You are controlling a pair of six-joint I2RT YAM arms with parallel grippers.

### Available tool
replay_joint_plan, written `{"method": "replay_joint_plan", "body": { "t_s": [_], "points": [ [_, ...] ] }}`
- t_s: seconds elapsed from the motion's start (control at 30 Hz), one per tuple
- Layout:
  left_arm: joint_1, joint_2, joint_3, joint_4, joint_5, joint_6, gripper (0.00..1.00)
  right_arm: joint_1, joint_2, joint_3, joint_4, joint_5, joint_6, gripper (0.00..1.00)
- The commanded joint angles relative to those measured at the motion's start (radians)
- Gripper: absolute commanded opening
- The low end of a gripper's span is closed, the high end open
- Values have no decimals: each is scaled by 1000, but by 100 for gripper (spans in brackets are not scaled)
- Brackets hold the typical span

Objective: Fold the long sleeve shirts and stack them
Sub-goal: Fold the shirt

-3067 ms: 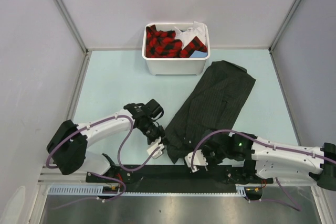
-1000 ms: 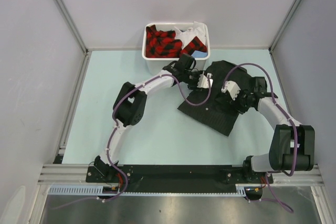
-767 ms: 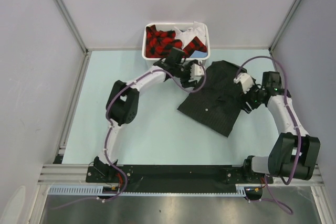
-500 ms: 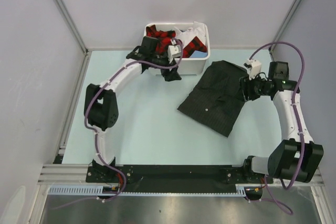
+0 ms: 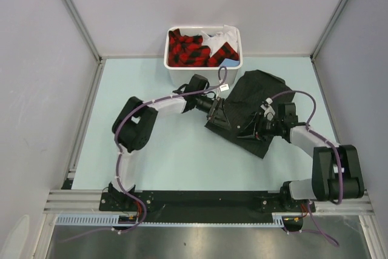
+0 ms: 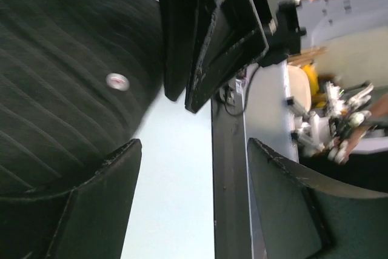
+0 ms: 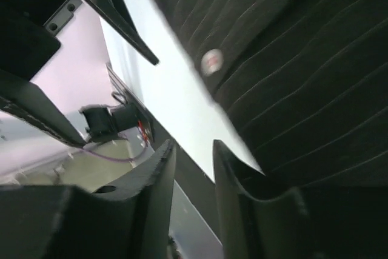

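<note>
A black pinstriped long sleeve shirt lies folded on the pale table, right of centre. My left gripper is low at the shirt's left edge, open, with only table between its fingers. In the left wrist view the shirt and a pale button sit just left of the gap. My right gripper is at the shirt's near part, pointing left. Its jaws stand a narrow gap apart with nothing between them, and the shirt lies against its right finger.
A white bin with red-and-black plaid clothes stands at the back, just behind the left arm. Grey walls close in both sides and the back. A black rail runs along the near edge.
The shirt's near half has been folded over. In the last second both grippers let go at the far part, swung outward, then came back low to the shirt's left edge and near part.
</note>
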Motion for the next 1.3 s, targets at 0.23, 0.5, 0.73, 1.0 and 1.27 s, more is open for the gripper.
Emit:
{"method": "replay_joint_plan", "body": {
  "t_s": [0.23,0.5,0.73,1.0,1.27],
  "points": [
    [110,224,-103,374,-123,-397,71,-117,271,-204,296,74,230,28],
    [136,103,-181,239,-122,-189,71,-237,77,-91,-84,61,20,30],
    [89,-29,-95,149,-60,-47,73,-244,-9,44,-154,31,-64,29],
    [26,168,51,323,-133,-300,72,-177,115,-18,50,84,-31,27],
    [75,285,14,357,-417,-499,72,-254,282,115,-109,144,-305,27]
  ]
}}
